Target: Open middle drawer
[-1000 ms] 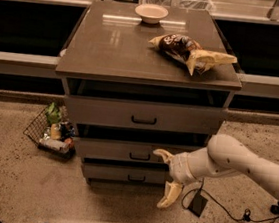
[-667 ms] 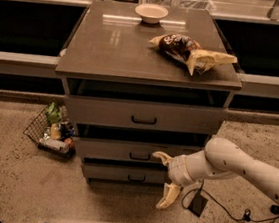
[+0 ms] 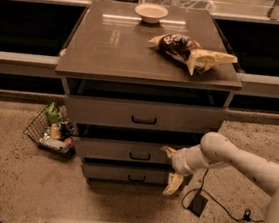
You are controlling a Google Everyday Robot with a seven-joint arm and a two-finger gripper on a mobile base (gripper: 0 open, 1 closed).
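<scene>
The middle drawer (image 3: 120, 150) is a grey-brown flat front with a small dark bar handle (image 3: 139, 157), between the taller top drawer (image 3: 144, 115) and the smaller bottom drawer (image 3: 127, 174). All three fronts stick out in steps. My gripper (image 3: 171, 168) is at the right end of the middle drawer's front, to the right of its handle. It is open and empty: one finger (image 3: 168, 150) lies at the drawer front's top edge, the other (image 3: 173, 184) hangs down beside the bottom drawer.
On the cabinet top (image 3: 112, 45) stand a white bowl (image 3: 151, 12) and a chip bag (image 3: 190, 52). A wire basket (image 3: 51, 131) of items sits on the floor at the left. A cable and small black box (image 3: 198, 203) lie on the floor at the right.
My arm has shifted slightly left toward the drawer fronts. The drawers have not visibly moved.
</scene>
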